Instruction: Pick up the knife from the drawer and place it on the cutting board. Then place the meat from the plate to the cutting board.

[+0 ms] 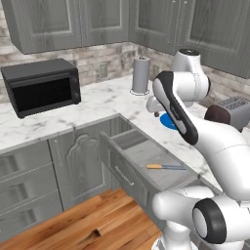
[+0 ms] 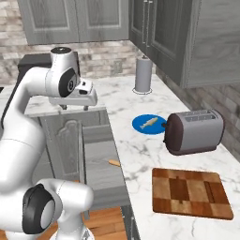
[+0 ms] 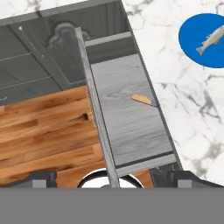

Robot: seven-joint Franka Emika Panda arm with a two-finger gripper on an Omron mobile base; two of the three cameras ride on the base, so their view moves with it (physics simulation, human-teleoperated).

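Hand view: open pincer (image 3: 109, 177) above drawer (image 3: 127, 127); counter edge hides knife (image 3: 141, 99) blade.

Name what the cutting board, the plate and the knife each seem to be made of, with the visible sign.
Cutting board: wood, likely matte; reddish-brown butcher-block strips. Plate: perhaps glazed ceramic or plastic; flat, uniform bright blue. Knife: apparently a metal blade, silver-grey, with a tan, probably wooden handle; no grain is discernible.

text: none legible | labels: none | numbers: none
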